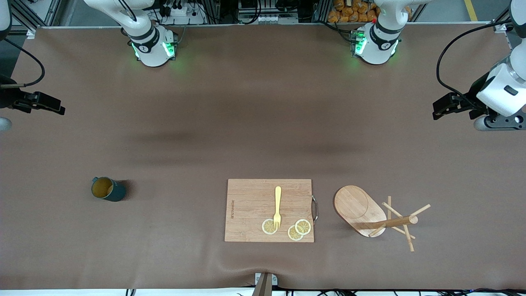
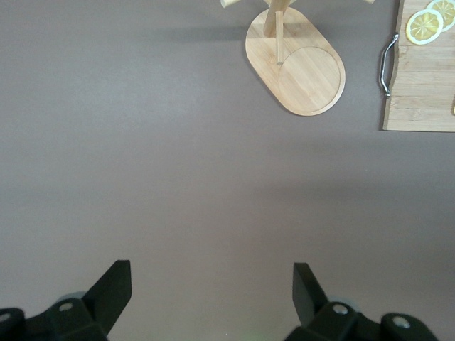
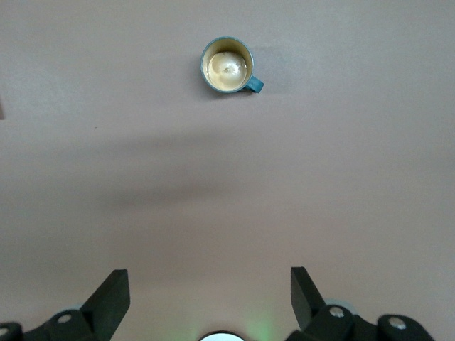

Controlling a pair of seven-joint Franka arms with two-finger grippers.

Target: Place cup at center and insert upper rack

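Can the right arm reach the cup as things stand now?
Probably yes. The right claw hangs open over bare table at the right arm's end, and the cup stands upright alone there, with nothing between them.

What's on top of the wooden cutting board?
On the cutting board lie a yellow fork and three lemon slices. The fork's prongs rest over one slice, and two slices overlap, so parts of them are covered. Whatever is under the board cannot be seen.
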